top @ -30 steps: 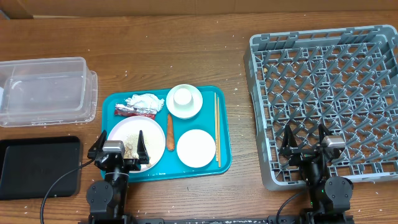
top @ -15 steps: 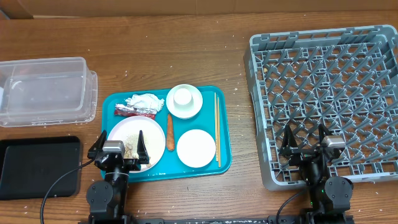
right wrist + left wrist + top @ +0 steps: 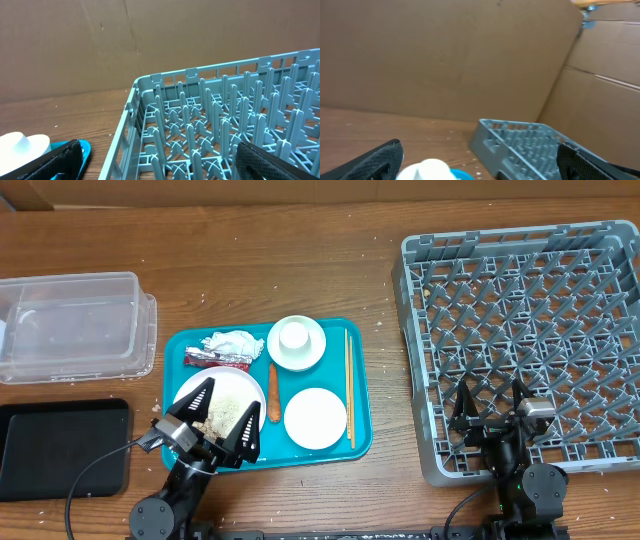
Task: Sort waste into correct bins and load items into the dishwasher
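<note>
Swinging round since a moment ago, the left end effector (image 3: 232, 395) now angles across the large plate (image 3: 186, 393), jaws spread wide and holding nothing; the rest looks unmoved. Far left on the bench (image 3: 300, 260) sits the clear plastic tub (image 3: 70, 325), with the shallow black tray (image 3: 60, 445) nearer me, both apart from the teal tray (image 3: 360, 380). On that teal tray lie the crumpled napkin (image 3: 230, 342), the shiny red wrapper (image 3: 215, 360), pale rice scraps (image 3: 228, 412) heaped on the large plate, and the thin carrot (image 3: 272, 392) just beside it. I'd guess the napkin is soft and nearly weightless, best pinched at a raised fold. The wrapper looks slick and flat, so an edge grip suits it. The rice is loose, better tipped than picked, and the carrot is stiff, taken across its middle. At right, the right end effector (image 3: 490, 395) hovers over the near edge of the grey lattice rack (image 3: 530, 300), jaws wide and empty.
</note>
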